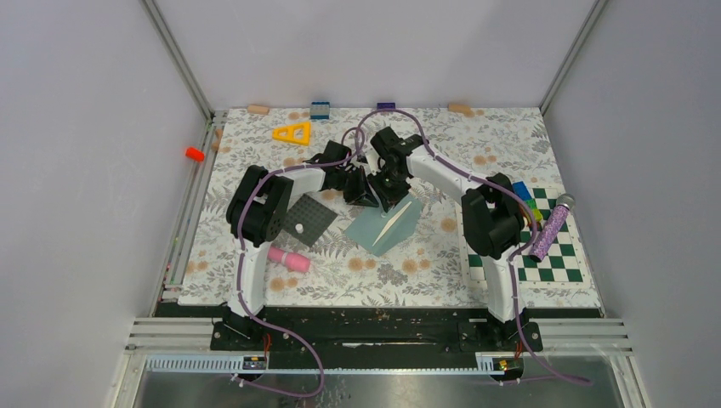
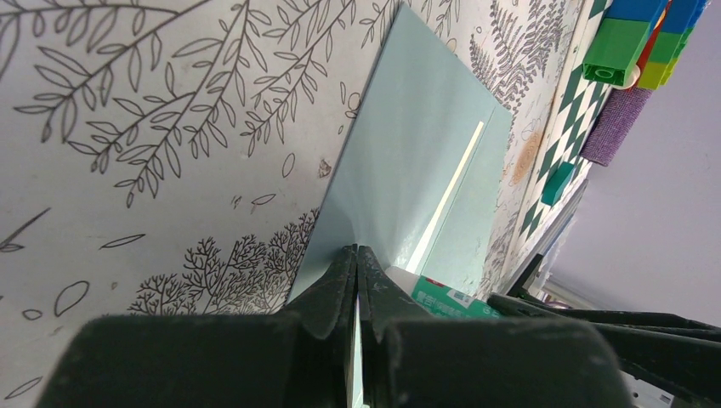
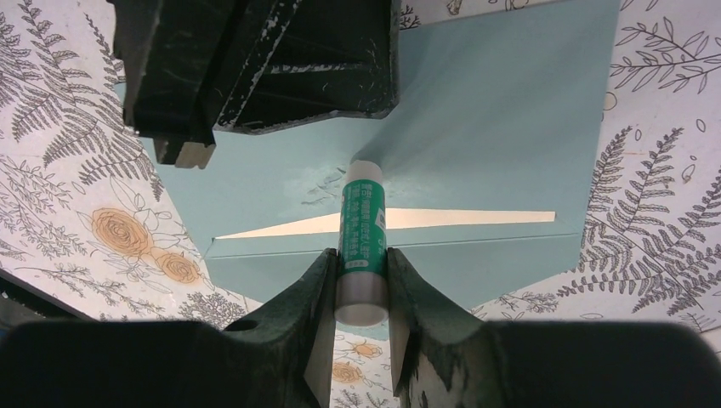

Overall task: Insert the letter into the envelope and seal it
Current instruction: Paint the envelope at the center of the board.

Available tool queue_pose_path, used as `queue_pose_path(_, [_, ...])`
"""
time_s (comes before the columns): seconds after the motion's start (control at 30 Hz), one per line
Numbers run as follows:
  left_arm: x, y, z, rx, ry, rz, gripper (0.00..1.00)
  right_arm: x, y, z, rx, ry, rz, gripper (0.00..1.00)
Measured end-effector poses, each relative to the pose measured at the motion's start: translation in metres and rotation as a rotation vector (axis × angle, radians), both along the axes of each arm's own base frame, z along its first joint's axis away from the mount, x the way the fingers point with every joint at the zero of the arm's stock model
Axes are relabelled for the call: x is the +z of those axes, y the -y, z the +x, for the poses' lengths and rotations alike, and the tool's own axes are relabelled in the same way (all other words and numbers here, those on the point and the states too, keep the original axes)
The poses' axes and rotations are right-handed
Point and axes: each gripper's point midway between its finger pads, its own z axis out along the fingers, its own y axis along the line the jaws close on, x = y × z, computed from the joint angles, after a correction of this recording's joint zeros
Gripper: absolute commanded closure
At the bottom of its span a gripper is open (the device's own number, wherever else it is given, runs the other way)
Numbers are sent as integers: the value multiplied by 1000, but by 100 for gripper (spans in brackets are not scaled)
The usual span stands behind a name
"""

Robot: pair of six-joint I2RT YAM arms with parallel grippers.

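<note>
Envelope edge pinched by left claw; both arms reach inward, right claw gripping glue stick.

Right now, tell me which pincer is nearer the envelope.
Left. The left pincer is shut on the body of the envelope. The right pincer stands just off it, holding a glue stick whose tip is at the body.
</note>
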Motion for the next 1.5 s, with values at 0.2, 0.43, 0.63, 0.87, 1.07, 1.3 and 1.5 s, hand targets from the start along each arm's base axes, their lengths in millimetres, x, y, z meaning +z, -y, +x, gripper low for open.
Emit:
queue_pose_path(0.2, [0,0,0,11,-9,-5,100,-3,-1,-1,-7,-10,3,100])
queue_pose_path(0.43, [0,1,1,18,-9,-10,100,-4,0,1,-21,0,-7,100])
queue_pose_path(0.63, [0,1,0,21,-9,-11,100,-4,3,4,-32,24,-32,100])
queue_pose_path(0.87, [0,1,0,21,-8,-11,100,-4,10,12,-47,70,-76,100])
queue_pose_path(1.07, [0,1,1,21,-7,-10,100,-4,18,18,-61,104,-107,100])
queue_pose_path(1.3, [0,1,1,22,-3,-7,100,-3,23,15,-67,95,-94,100])
queue_pose_path(1.5, [0,1,1,17,6,-3,100,2,5,-4,-43,-16,54,100])
